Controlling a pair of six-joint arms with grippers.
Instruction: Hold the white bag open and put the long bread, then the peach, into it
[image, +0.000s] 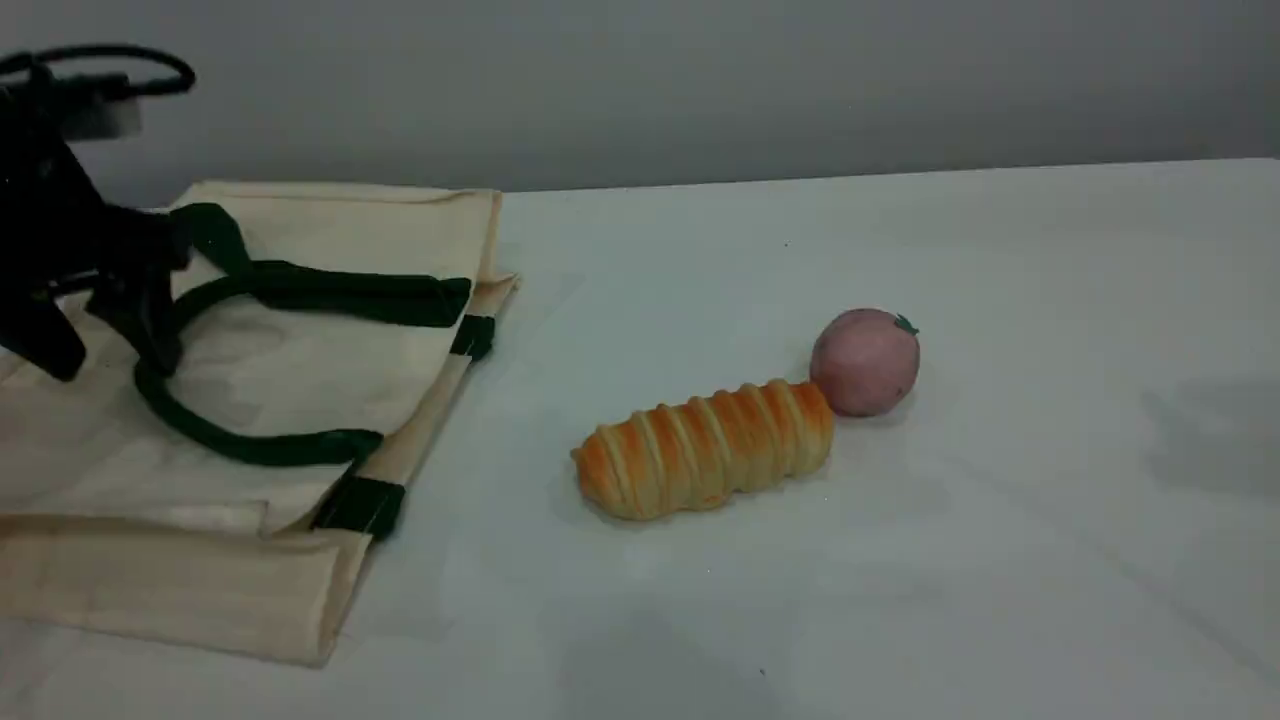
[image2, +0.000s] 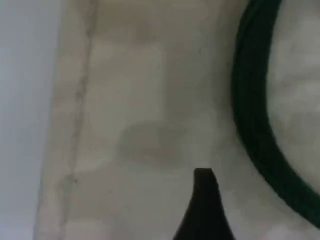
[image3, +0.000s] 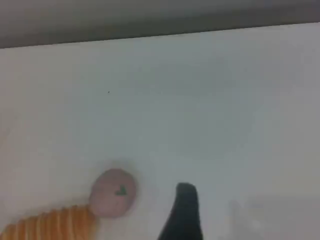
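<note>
The white bag (image: 300, 385) lies flat at the table's left, its mouth toward the right and its two dark green handles (image: 250, 448) spread on top. My left gripper (image: 100, 340) hovers open over the handles at the far left; its fingertip (image2: 204, 187) shows above the cream cloth, left of a green handle (image2: 252, 125). The long bread (image: 705, 448) lies mid-table, its right end touching the peach (image: 864, 362). My right gripper's fingertip (image3: 185, 200) hangs right of the peach (image3: 113, 193) and the long bread (image3: 55, 226), holding nothing.
The white table (image: 1000, 260) runs back to a grey wall. A dark cable loops above the left arm at the top left corner. The right arm does not show in the scene view.
</note>
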